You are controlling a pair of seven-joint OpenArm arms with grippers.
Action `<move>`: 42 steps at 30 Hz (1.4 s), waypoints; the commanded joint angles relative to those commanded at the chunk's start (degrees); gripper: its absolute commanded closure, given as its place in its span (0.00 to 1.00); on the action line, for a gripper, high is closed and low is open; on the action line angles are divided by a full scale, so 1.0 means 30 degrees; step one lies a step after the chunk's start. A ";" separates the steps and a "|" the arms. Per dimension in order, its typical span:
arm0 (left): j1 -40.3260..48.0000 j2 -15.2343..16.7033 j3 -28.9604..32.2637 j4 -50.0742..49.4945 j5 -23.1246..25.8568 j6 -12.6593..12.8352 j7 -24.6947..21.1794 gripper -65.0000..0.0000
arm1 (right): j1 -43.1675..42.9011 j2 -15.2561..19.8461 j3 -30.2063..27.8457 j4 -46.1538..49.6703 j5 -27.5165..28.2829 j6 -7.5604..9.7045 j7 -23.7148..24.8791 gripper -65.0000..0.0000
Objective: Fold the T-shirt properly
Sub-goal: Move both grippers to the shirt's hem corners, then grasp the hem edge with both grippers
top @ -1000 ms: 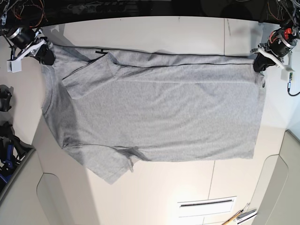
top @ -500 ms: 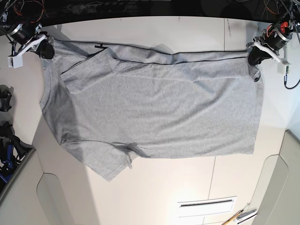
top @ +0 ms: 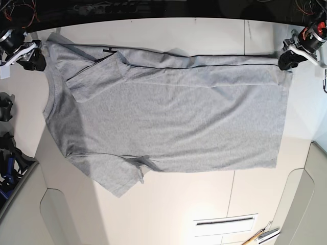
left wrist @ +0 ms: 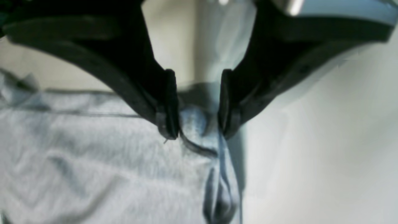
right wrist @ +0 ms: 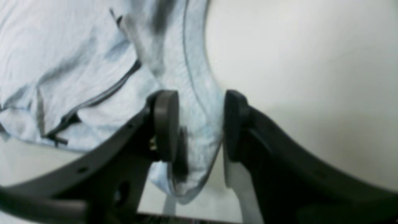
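Observation:
The light grey T-shirt (top: 168, 117) lies spread plain side up across the white table (top: 168, 204), collar end at the left and hem at the right. One sleeve is folded onto the body near the top left (top: 94, 76). My right gripper (top: 36, 57) is open at the shoulder edge, and cloth (right wrist: 77, 62) fills the gap in the gripper (right wrist: 199, 124). My left gripper (top: 286, 62) is open around the far hem corner; a bunch of fabric (left wrist: 93, 161) sits between the tips of the gripper (left wrist: 196, 121). The shirt's far edge runs straight between the two grippers.
Black gear (top: 6, 107) and a blue-black tool (top: 10, 158) sit off the table's left edge. A slotted vent (top: 225, 222) and hand tools (top: 263, 236) are at the front right. Cables run along the dark back edge (top: 153, 7).
Both grippers have moved outward and toward the back edge with the cloth. The far edge is now stretched straighter, and the hem corner has shifted right.

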 joint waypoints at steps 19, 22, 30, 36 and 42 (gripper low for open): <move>-0.3293 -0.1209 -0.2514 -0.0058 -0.1326 0.0000 -0.0022 0.37 | 0.5654 0.0000 0.0423 -0.0612 -0.1559 -0.0153 0.2069 0.63; -0.4590 -0.1443 -0.1508 -0.0197 -0.0138 0.0000 -0.0743 0.37 | 0.7446 0.0204 0.0080 -0.2062 -0.2062 -0.0153 0.2208 0.63; -0.9238 -0.2076 0.3235 -0.3126 0.3687 0.0267 -0.2543 0.37 | 1.3107 0.1071 -0.2098 -0.9865 -0.4320 -0.0146 0.4714 0.42; -1.3384 -0.2127 0.5421 -0.7949 0.5195 0.0951 -0.2725 0.37 | 1.5926 0.1056 -0.4889 -1.4848 -0.7184 -0.0291 0.7657 0.42; -1.6065 -0.2696 0.7067 -1.2517 0.7431 0.1206 -0.4940 0.37 | 1.6174 0.1049 -0.6608 -1.7187 -0.8969 -0.0510 1.0863 0.42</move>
